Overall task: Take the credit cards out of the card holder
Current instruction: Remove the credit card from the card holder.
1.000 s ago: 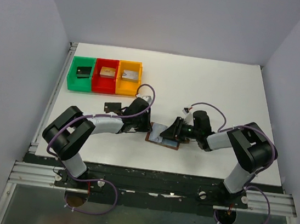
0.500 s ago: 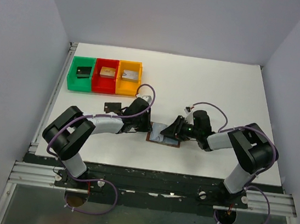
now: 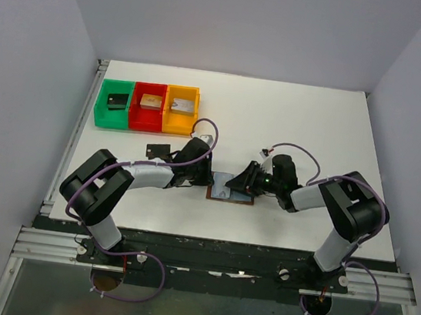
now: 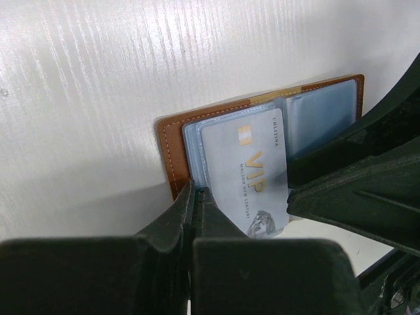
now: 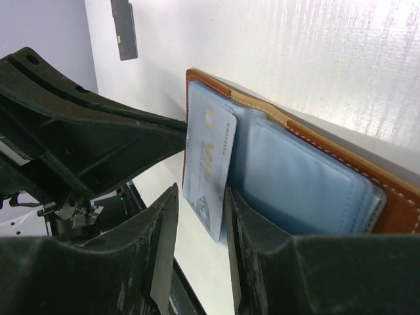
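The brown card holder lies open on the table between the two arms, its pale blue lining up. My left gripper is shut on its left edge; the left wrist view shows the fingers pinched on leather and lining. A grey card with gold lettering sticks half out of a pocket. My right gripper is open, its jaws standing on either side of that grey card. A black card lies on the table left of the left gripper. The gold-tan card is not in view.
Green, red and orange bins stand in a row at the back left, each with a block inside. The two grippers face each other closely over the card holder. The black card also shows in the right wrist view.
The card holder has turned slightly and now lies squarer to the table edge. The right gripper has shifted a little to the right. The left gripper keeps its hold.
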